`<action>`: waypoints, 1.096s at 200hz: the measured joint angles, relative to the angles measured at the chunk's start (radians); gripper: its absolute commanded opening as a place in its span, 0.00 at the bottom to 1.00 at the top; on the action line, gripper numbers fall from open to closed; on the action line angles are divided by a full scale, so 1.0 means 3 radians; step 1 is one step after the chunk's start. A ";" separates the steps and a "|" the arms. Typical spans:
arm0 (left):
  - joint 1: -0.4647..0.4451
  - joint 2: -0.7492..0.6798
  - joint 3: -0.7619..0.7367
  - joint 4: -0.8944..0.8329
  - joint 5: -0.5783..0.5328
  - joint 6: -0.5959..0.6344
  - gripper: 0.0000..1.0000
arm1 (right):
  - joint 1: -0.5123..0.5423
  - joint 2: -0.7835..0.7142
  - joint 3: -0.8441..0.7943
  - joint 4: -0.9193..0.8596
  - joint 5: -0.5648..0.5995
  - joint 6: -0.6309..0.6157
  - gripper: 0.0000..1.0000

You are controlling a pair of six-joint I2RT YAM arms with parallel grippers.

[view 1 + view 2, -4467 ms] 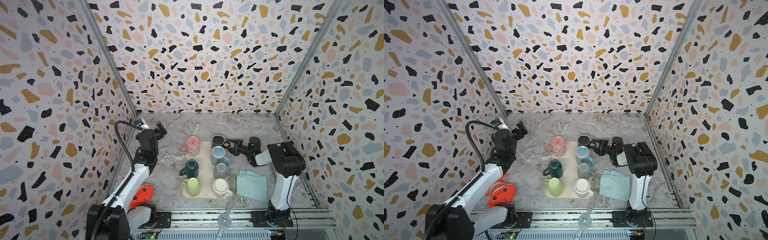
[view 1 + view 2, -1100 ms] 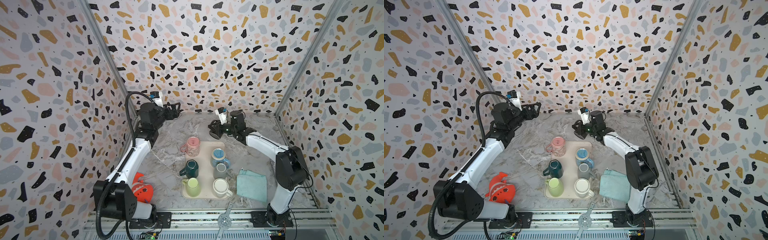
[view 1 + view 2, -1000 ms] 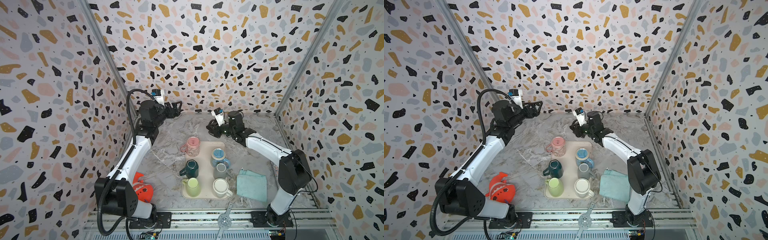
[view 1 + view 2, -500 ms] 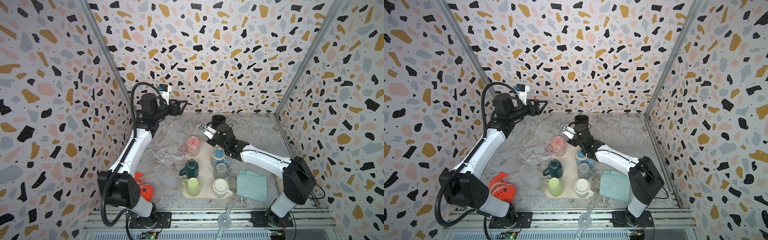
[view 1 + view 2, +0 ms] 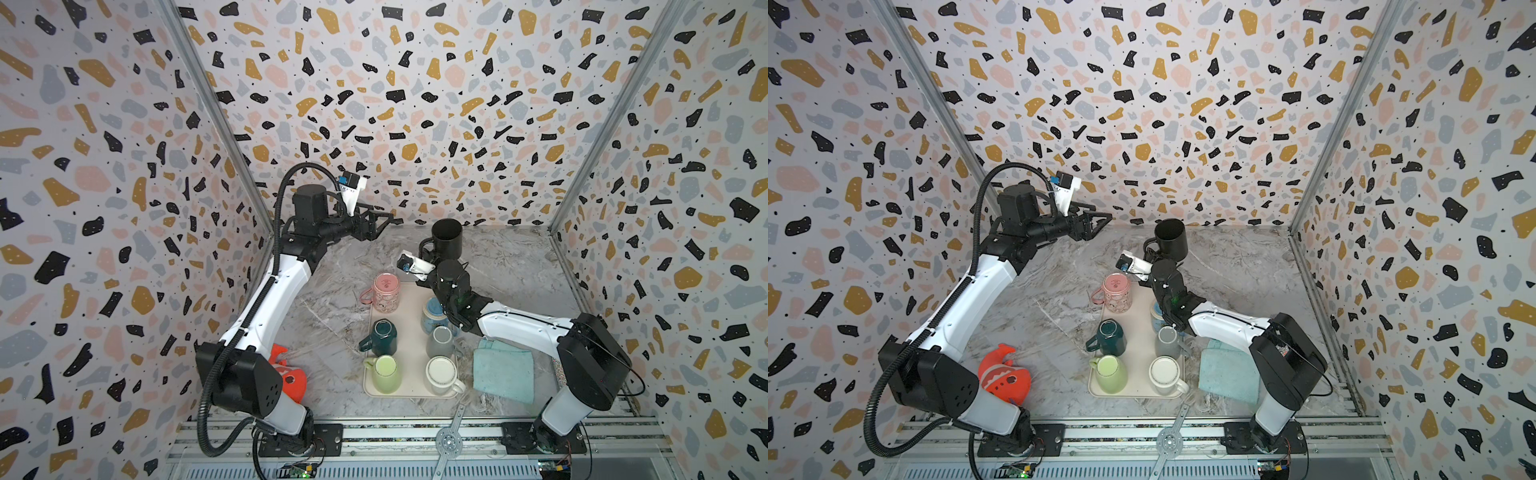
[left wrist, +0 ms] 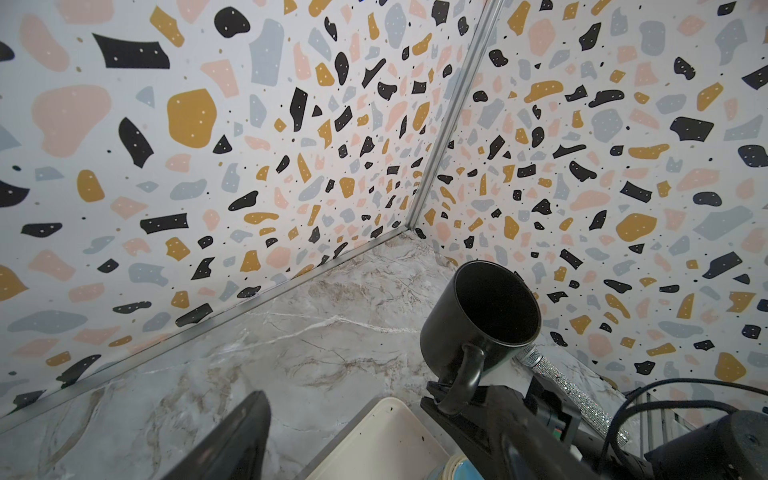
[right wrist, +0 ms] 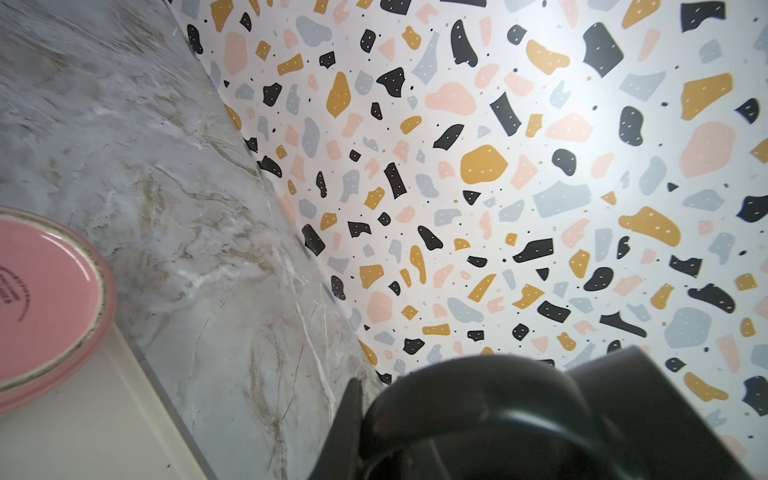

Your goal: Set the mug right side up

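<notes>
The black mug (image 5: 446, 240) (image 5: 1170, 240) hangs in the air behind the tray, mouth upward and slightly tilted. My right gripper (image 5: 428, 257) (image 5: 1151, 255) is shut on its handle from below. In the left wrist view the mug (image 6: 486, 320) shows its dark hollow inside, and the handle sits clamped in black jaws. The right wrist view shows the mug's handle (image 7: 478, 399) close up. My left gripper (image 5: 388, 221) (image 5: 1102, 220) stands open and empty at the back left, raised and pointing toward the mug, well apart from it.
A cream tray (image 5: 411, 291) carries several mugs: pink (image 5: 385, 291) upside down, blue (image 5: 432, 316), dark green (image 5: 382, 334), grey (image 5: 440, 340), light green (image 5: 384, 372), white (image 5: 442, 372). A teal cloth (image 5: 505, 370) lies right of it. A red toy fish (image 5: 291, 374) sits front left.
The right gripper took the black mug off the tray, carried it back and rolled it mouth up. The left arm rose and reached rightward toward the mug.
</notes>
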 measured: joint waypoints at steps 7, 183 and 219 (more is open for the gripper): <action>-0.0018 0.0041 0.0103 -0.0097 0.0003 0.0079 0.83 | 0.0006 0.0001 -0.0018 0.0050 0.0023 -0.0048 0.00; -0.0662 0.0645 0.0916 -0.1513 -0.0554 0.1096 0.83 | 0.0062 0.0294 -0.0219 0.0935 0.0106 -0.0717 0.00; -0.0745 0.0735 0.0952 -0.1546 -0.0636 0.1124 0.82 | 0.0076 0.0294 -0.0219 0.0913 0.0056 -0.0662 0.00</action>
